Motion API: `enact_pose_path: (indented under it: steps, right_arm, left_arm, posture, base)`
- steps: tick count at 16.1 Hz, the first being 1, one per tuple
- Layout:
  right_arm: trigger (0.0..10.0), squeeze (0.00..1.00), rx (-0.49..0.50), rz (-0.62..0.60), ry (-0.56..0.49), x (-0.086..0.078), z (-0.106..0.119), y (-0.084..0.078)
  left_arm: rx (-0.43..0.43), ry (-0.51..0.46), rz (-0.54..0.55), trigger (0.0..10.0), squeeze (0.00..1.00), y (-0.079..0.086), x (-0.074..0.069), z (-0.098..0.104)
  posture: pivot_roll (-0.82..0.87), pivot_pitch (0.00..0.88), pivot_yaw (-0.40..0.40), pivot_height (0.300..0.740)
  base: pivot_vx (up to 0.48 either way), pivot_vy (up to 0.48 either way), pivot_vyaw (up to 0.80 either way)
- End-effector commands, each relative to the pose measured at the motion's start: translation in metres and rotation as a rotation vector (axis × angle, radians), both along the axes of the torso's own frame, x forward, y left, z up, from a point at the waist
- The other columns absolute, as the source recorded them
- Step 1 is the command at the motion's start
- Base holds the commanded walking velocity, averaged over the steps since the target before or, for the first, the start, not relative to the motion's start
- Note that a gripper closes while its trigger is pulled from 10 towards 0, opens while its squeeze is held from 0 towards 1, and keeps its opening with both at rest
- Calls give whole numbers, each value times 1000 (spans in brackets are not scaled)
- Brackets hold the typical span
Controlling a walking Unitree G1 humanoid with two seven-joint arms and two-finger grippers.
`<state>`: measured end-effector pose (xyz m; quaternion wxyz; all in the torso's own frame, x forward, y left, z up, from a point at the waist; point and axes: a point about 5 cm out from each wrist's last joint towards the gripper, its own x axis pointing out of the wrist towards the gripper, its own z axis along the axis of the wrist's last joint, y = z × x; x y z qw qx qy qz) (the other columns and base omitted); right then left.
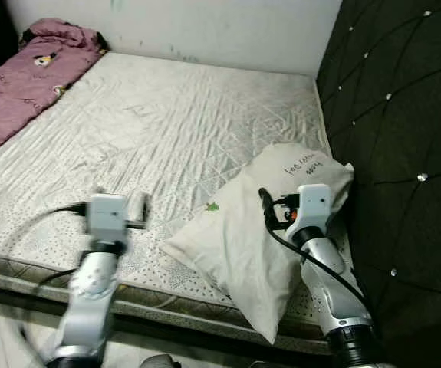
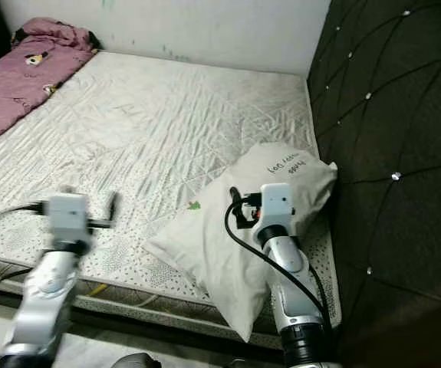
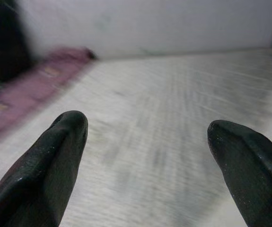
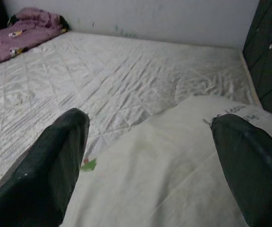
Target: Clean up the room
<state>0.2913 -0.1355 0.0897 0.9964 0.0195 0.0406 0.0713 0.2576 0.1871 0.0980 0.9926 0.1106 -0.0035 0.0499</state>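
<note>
While the purple blanket (image 1: 22, 80) lies bunched along the far left edge of the bare quilted mattress (image 1: 166, 123), the left gripper (image 3: 147, 137), blurred in the head views, is raised above the mattress's near edge with its two black fingers (image 3: 50, 165) spread wide and nothing between them. Further right lies the pillow (image 1: 258, 230): off-white, soft and creased, roughly rectangular, set at an angle with one corner hanging over the near edge of the mattress and the opposite end resting close to the dark tufted headboard (image 1: 404, 153). Handwritten dark lettering marks the pillow's far end, and a small green tag (image 4: 89, 164) sits at its left edge. The right gripper (image 4: 150, 142) is poised directly above the middle of the pillow, its fingers (image 4: 55, 165) parted wide and closed on nothing; whether the fingertips touch the fabric cannot be told. A pale wall (image 1: 205, 27) bounds the bed at the far side.
</note>
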Motion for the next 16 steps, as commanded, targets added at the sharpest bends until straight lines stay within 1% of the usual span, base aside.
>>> enact_pose_path:
  steps: [1,2,3,4,6,7,9,11,14,15,16]
  right_arm:
    - [10000,0,-7,-18,-19,-2,5,-1]
    - [10000,0,-12,-21,-34,-6,7,0]
    - [10000,0,-11,-20,-34,-7,6,1]
    - [10000,0,-11,-19,-29,-8,4,4]
    - [10000,0,-11,-15,-9,-11,-2,6]
    - [10000,0,-11,-11,-1,-13,-4,7]
    - [10000,0,-25,25,-3,-15,-4,14]
    - [10000,0,-15,16,4,-16,-5,14]
    - [10000,0,-14,17,5,-15,-5,14]
    - [10000,0,-14,17,5,-15,-5,14]
    - [10000,0,-14,17,5,-15,-5,14]
  left_arm:
    - [38,-8,71,10000,0,10,-5,0]
    - [72,-7,166,10000,0,20,-11,-1]
    - [73,-5,162,10000,0,19,-11,-1]
    - [46,15,141,10000,0,15,-12,-4]
    - [28,36,103,10000,0,10,-13,-8]
    - [32,42,97,10000,0,9,-14,-9]
    - [15,77,95,10000,0,10,-14,-15]
    - [-10,90,103,10000,0,11,-15,-17]
    - [-26,89,97,10000,0,11,-15,-16]
    - [-62,96,84,10000,0,10,-15,-17]
    - [-74,100,82,10000,0,9,-15,-17]
  posture:
    - [55,0,-8,740]
    - [55,0,-5,740]
    - [58,0,-4,740]
    - [59,0,-4,740]
    - [59,0,-2,740]
    - [58,0,-2,740]
    - [58,0,-1,740]
    - [56,0,0,740]
    - [55,0,0,740]
    - [55,0,0,740]
    - [55,0,0,740]
  base:
    - [0,0,0]
    - [0,0,0]
    - [0,0,0]
    - [0,0,0]
    - [0,0,0]
    - [0,0,0]
    - [0,0,0]
    - [0,0,0]
    - [0,0,0]
    - [0,0,0]
    - [0,0,0]
